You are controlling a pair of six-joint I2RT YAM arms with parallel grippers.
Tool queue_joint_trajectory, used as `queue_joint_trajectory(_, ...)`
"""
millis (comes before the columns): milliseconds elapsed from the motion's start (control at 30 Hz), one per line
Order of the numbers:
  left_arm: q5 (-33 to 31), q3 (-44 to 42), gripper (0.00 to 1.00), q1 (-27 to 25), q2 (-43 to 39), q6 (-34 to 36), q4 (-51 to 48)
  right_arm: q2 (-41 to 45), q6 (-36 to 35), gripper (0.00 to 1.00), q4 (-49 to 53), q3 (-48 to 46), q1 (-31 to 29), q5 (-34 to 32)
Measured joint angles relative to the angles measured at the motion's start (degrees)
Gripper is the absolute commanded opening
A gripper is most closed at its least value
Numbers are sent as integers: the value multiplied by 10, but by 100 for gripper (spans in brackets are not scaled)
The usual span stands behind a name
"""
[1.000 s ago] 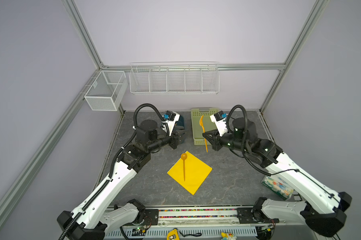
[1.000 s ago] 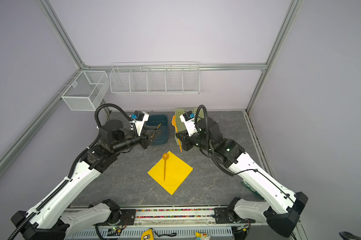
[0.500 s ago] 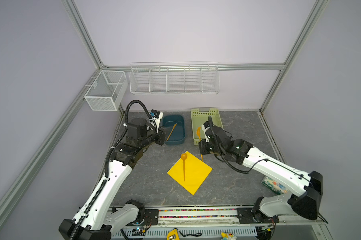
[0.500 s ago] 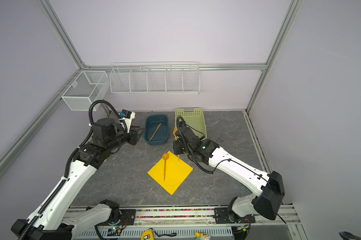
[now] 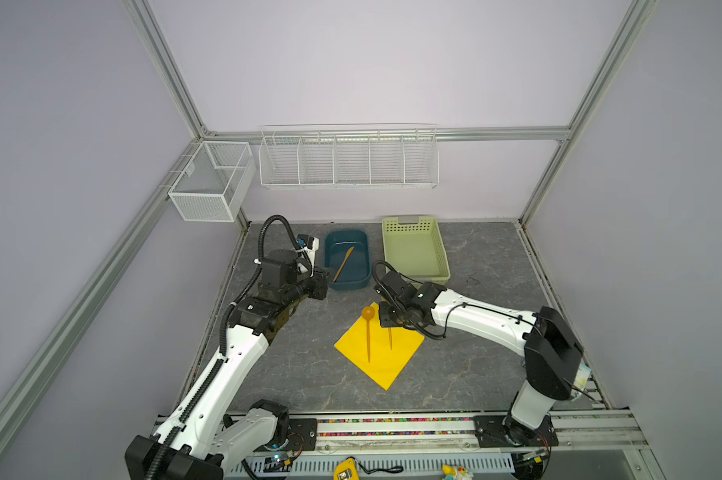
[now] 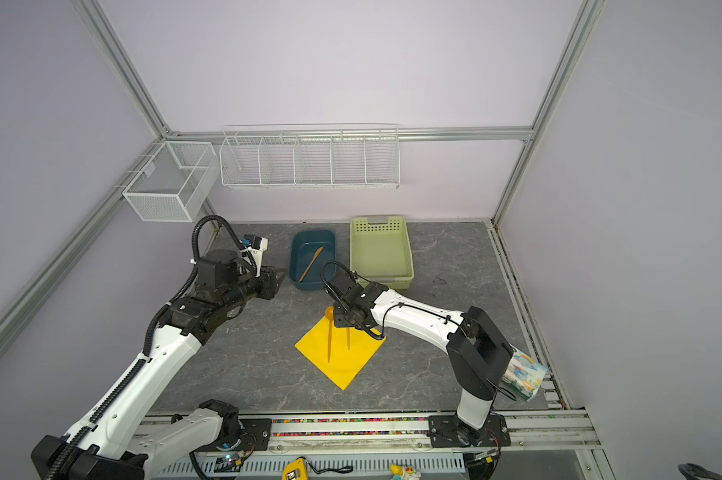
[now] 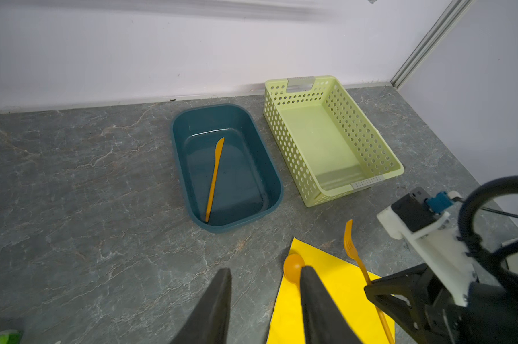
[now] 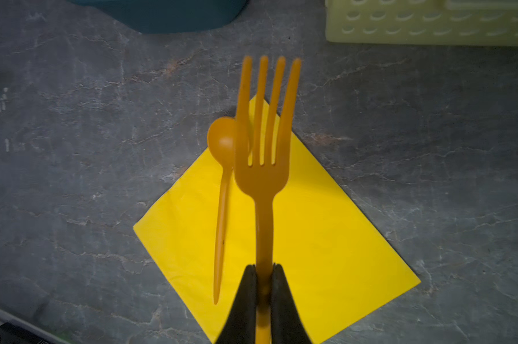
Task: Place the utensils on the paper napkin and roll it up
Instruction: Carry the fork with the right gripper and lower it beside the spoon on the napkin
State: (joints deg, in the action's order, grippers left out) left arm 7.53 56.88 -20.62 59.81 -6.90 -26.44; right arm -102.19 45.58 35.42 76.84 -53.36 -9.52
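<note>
Since a second ago my right arm has swung down from the green basket [image 5: 442, 257] to the paper napkin [image 5: 384, 368], and my left arm has drawn back from over the blue tub [image 5: 347, 232].

In both top views the napkin lies mid-table toward the front edge, one corner pointing at the back edge. The spoon [image 5: 368, 332] rests on it, its bowl at that back corner. The right gripper [image 5: 392, 321] holds the fork [image 5: 390, 338] just beside the spoon and parallel to it. The left gripper [image 5: 325, 277] hovers near the tub's left front corner. The thin straight piece [image 6: 310, 264] lies in the tub, running from near the back toward the front.

From the left wrist, the left gripper [image 7: 266, 269] stands partly spread with nothing between its fingers. The thin piece [image 7: 213, 181] lies lengthwise in the tub [image 7: 278, 190].

From the right wrist, the right gripper [image 8: 263, 268] is pinched on the fork's handle. The fork [image 8: 262, 166] is over the napkin [image 8: 326, 238], its tines reaching past the back corner. I cannot tell whether it touches the paper.

I judge I am setting down the second utensil. Next I should lower the fork flat, let go and lift straight up without dragging the napkin. Then the left gripper must reach into the tub for the thin piece, before any rolling.
</note>
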Motion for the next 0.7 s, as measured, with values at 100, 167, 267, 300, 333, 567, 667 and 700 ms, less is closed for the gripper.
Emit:
queue_joint_trajectory(100, -9, -5, 41, 0, -3, -6, 1, -27, 9, 7, 2, 10, 0, 11)
queue_joint_trajectory(167, -13, -6, 42, 0, -7, -9, 1, -39, 14, 7, 3, 14, 0, 17)
queue_joint_trajectory(267, -13, -6, 44, 0, -14, -13, 5, -54, 20, 7, 11, 26, 0, 22)
queue_joint_trajectory(300, -13, -6, 45, 0, -17, -14, 7, -59, 22, 7, 12, 31, 0, 24)
queue_joint_trajectory(333, -13, -6, 45, 0, -20, -16, 9, -64, 25, 7, 13, 37, 0, 26)
queue_joint_trajectory(567, -13, -13, 45, 0, -28, -17, 21, -105, 37, 7, 26, 65, 0, 43)
queue_joint_trajectory(667, -13, -16, 45, 0, -28, -17, 21, -123, 42, 7, 36, 77, 0, 47)
queue_joint_trajectory(700, -13, -17, 45, 0, -28, -17, 21, -127, 44, 7, 38, 78, 0, 48)
